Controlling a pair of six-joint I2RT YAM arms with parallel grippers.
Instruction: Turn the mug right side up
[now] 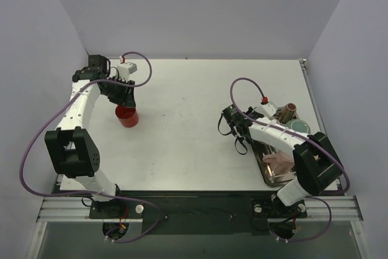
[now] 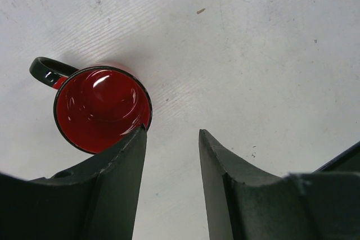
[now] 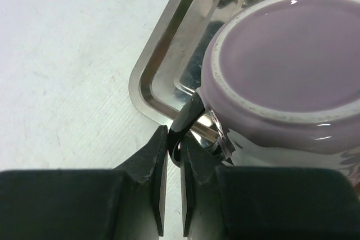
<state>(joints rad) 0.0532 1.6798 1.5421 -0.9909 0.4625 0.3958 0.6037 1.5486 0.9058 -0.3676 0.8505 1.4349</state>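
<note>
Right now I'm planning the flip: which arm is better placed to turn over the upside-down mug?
Right. The right gripper is shut on the dark handle of the lavender mug, base-up on the metal tray. The left gripper hangs open beside a red mug already upright.

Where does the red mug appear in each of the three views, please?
Top external: the red mug stands on the left part of the table, right at the left gripper.
Left wrist: left of centre, upright, its near rim partly behind one finger.
Right wrist: not in it.
Shared landmark: the white table, seen in all three views.
</note>
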